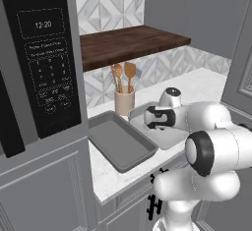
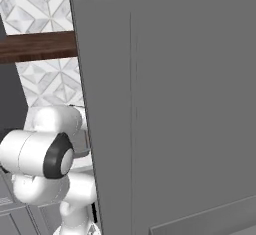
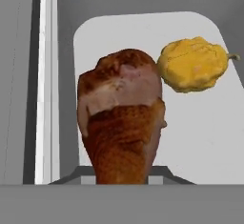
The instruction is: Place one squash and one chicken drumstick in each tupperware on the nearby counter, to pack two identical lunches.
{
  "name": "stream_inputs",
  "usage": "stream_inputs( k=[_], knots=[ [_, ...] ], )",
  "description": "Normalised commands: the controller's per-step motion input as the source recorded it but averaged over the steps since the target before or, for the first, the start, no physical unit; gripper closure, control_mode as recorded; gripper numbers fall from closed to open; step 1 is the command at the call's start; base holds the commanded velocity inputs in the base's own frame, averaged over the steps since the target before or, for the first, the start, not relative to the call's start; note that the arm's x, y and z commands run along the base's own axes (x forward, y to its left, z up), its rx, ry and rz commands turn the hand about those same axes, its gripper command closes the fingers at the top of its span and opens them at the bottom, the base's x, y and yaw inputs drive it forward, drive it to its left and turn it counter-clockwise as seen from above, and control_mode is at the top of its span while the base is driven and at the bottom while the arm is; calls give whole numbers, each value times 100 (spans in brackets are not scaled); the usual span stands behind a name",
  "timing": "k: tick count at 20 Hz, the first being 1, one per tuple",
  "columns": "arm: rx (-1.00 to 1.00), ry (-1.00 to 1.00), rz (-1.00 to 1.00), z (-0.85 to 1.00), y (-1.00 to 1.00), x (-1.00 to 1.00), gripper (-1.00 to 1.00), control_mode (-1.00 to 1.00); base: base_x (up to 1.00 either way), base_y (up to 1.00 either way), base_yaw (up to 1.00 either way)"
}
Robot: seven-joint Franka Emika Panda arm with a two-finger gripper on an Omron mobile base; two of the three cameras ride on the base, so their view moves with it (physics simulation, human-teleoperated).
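closest to the hand camera, we find the chicken drumstick (image 3: 121, 123) rising from the bottom of the frame, where the finger tips should stand. the tips themselves are hidden behind the meat, and we judge the gripper (image 1: 156, 118) to be pinched shut on the drumstick. just past it, a yellow squash (image 3: 193, 64) lies on the pale floor of a tupperware (image 3: 200, 137), beside the drumstick's upper end; we cannot tell from this view whether the two touch. from the left base camera, the hand hangs over the right-hand tray, while the left tupperware (image 1: 120, 142) sits bare on the counter (image 1: 110, 181), the two trays just beside each other. beyond them stands a beige crock of wooden utensils (image 1: 124, 102), under a dark wooden shelf (image 1: 130, 43).

we judge the step in hand to be setting this drumstick down beside the squash, completing one lunch. the next move calls for lowering over bare tray floor and letting go clear of the squash. the second tray remains unpacked.
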Motion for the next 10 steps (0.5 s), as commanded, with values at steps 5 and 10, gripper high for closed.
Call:
stream_inputs(
  k=[5,10],
  knots=[
    [0,0,1,-46,0,64,100,-100,0,0,0],
    [0,0,0,-14,-1,27,-100,-100,0,0,0]
  ],
)
